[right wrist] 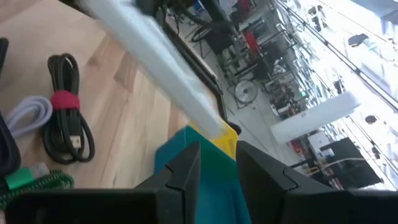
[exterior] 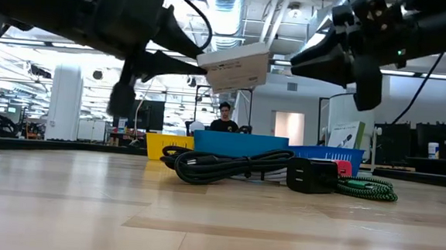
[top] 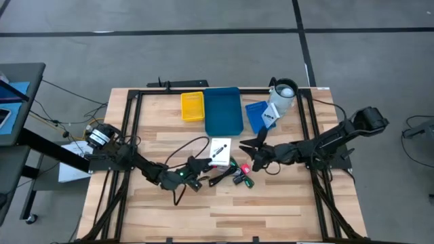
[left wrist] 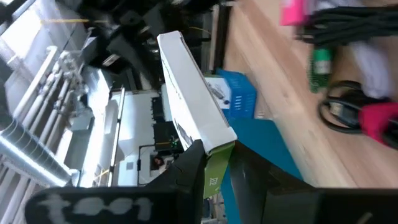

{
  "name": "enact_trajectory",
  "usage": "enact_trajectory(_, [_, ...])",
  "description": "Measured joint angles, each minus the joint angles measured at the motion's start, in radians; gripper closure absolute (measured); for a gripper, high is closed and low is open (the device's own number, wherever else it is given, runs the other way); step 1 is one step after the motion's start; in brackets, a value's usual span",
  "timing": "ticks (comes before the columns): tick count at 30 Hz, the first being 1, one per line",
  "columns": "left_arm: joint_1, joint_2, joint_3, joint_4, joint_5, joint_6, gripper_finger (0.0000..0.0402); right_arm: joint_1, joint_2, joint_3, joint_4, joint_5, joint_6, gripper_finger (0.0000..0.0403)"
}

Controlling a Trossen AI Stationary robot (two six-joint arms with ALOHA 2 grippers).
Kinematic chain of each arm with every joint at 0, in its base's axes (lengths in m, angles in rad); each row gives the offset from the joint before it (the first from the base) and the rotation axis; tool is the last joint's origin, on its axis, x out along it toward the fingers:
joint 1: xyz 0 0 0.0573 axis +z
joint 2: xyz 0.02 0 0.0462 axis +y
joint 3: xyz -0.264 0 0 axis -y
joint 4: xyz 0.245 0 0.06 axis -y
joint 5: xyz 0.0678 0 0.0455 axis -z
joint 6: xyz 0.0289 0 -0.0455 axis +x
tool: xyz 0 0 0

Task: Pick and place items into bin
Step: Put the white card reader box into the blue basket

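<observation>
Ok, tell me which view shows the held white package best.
The left wrist view: the white package is near its middle, pinched at one end by the left gripper. The low view shows it lifted above the table; the high view shows only its top; the right wrist view shows a blurred edge.

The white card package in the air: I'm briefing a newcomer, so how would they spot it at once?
Start at the big blue bin at the table's far middle. Just in front of it, the left pincer is shut on a white card package, lifted above the cables. It is the only flat white box off the table.
</observation>
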Motion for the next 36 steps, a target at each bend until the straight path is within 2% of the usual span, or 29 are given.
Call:
enact_trajectory(5, [0.01, 0.0, 0.0, 0.066, 0.033, 0.027, 0.0353, 0.022, 0.074, 0.054, 0.0, 0.022, -0.026, 0.0302])
enact_trajectory(8, [0.01, 0.0, 0.0, 0.066, 0.039, 0.034, 0.0353, 0.038, 0.11, 0.078, -0.001, 0.074, -0.069, 0.029])
enact_trajectory(18, [0.01, 0.0, 0.0, 0.066, 0.039, 0.03, 0.0353, 0.063, 0.162, 0.125, 0.003, 0.153, -0.138, 0.0191])
enact_trajectory(22, [0.01, 0.0, 0.0, 0.066, 0.039, 0.022, 0.0353, 0.069, 0.159, 0.124, 0.009, 0.182, -0.184, 0.0166])
enact_trajectory(29, [0.01, 0.0, 0.0, 0.066, 0.04, 0.013, 0.0353, 0.09, 0.159, 0.138, 0.007, 0.163, -0.255, 0.017])
enact_trajectory(36, [0.01, 0.0, 0.0, 0.066, 0.04, 0.001, 0.0353, 0.109, 0.159, 0.179, 0.004, 0.067, -0.312, 0.018])
